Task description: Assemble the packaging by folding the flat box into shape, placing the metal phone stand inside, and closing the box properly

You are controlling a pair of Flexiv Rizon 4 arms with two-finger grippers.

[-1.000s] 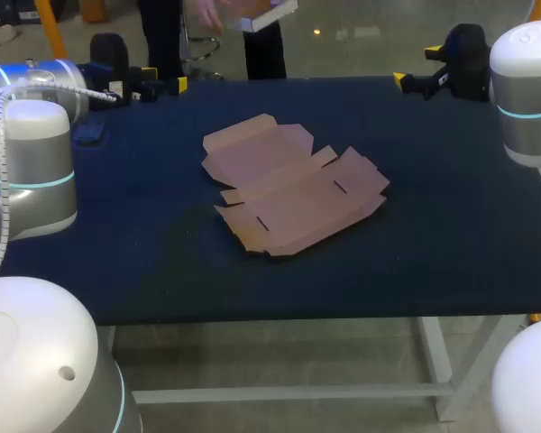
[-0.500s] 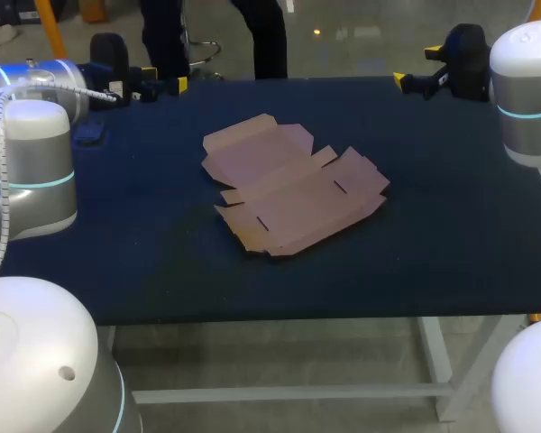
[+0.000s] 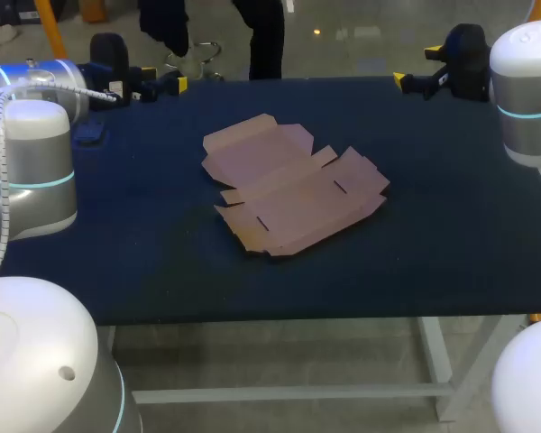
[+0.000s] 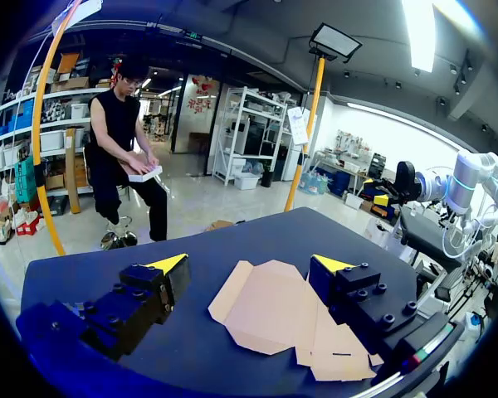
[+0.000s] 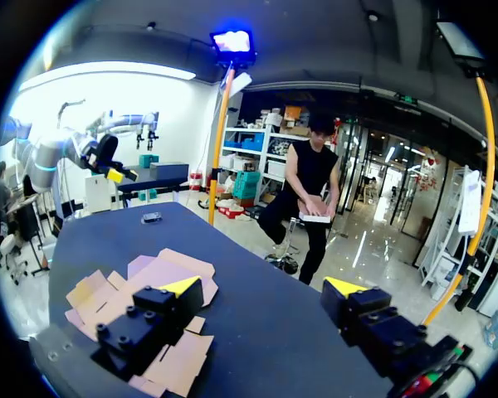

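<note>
A flat, unfolded brown cardboard box (image 3: 293,194) lies in the middle of the dark blue table (image 3: 451,234), its flaps spread out. My left gripper (image 3: 167,86) hangs open over the table's far left corner, apart from the box. In the left wrist view its fingers (image 4: 249,265) stand wide with nothing between them, and the flat box (image 4: 274,311) lies ahead on the table. My right gripper (image 3: 415,65) is open over the far right corner. In the right wrist view (image 5: 262,286) it is empty, and the box (image 5: 162,269) lies beyond one finger. No metal phone stand is plainly visible.
A small dark object (image 3: 88,133) lies on the table near the left arm; it also shows as a small object (image 5: 152,217) in the right wrist view, and I cannot tell what it is. Bare cloth surrounds the box on all sides.
</note>
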